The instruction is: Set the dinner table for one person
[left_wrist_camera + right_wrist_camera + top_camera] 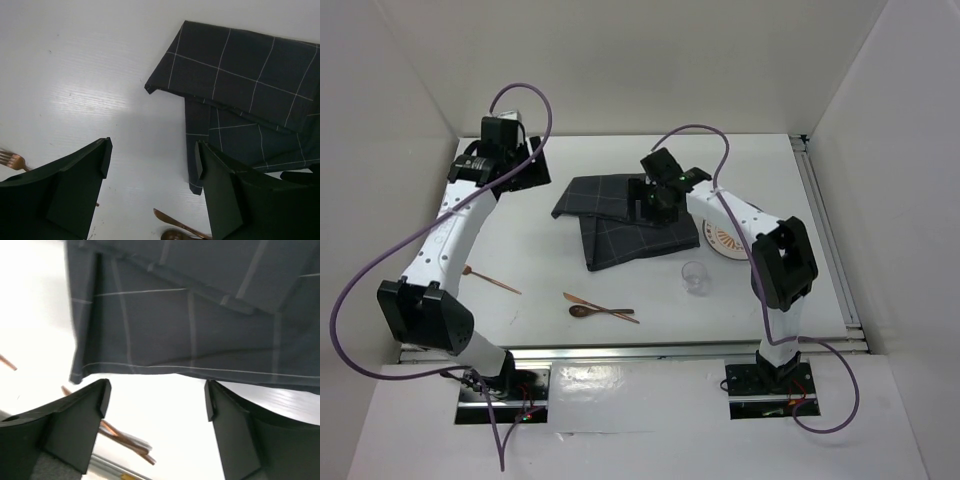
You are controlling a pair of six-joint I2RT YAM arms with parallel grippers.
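While both arms reach out over it, the white bench fills the middle of the overhead view, running from the silver rail in front of the arm bases to the far wall, with another rail down its right side. A dark grey checked cloth lies folded and slightly askew near the bench's centre, toward the far side. The left pincer hangs above bare bench at the far left, just left of the cloth's corner, with its fingers spread wide. The right pincer is also spread, poised over the cloth's near edge. A white plate with an orange pattern sits to the right of the cloth, partly hidden by the right arm. A clear glass stands upright near the cloth's near right corner. Nearer still, a copper knife and a spoon lie close together, crossing at their handles. A fork rests well apart to their left, beside the left arm.
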